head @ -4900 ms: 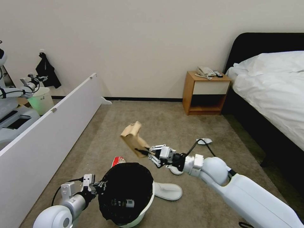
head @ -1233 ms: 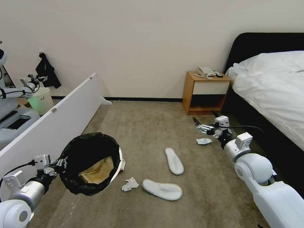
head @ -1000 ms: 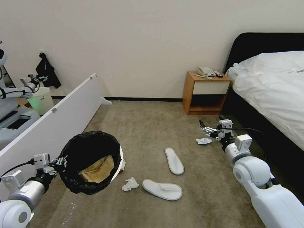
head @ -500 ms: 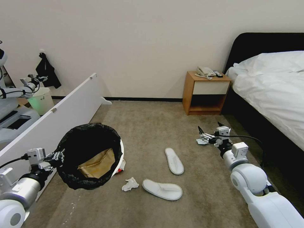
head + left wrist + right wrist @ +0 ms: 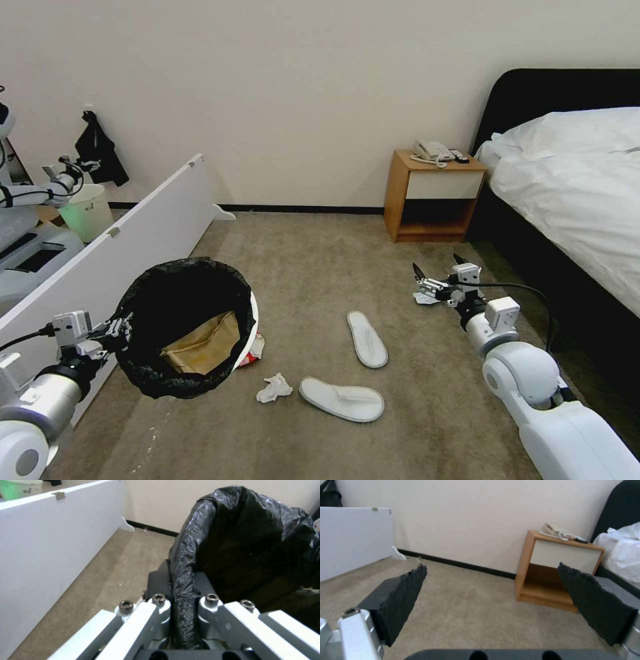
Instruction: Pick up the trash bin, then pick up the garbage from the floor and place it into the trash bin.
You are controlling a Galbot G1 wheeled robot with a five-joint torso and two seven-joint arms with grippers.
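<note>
The trash bin, white with a black liner, hangs tilted off the floor at the left. My left gripper is shut on its rim. A tan folded paper lies inside it. On the carpet lie a red-white packet just behind the bin, a crumpled tissue, and two white slippers. My right gripper is open and hovers well above the carpet, where a small white scrap lies near the bed.
A long white panel stands along the left. A wooden nightstand with a phone sits against the back wall, beside the bed. A pale bucket and another robot's arm are at the far left.
The tan paper went from my right gripper into the bin. The bin moved left and tipped up. My right arm swung right, opened, and stayed at about the same height.
</note>
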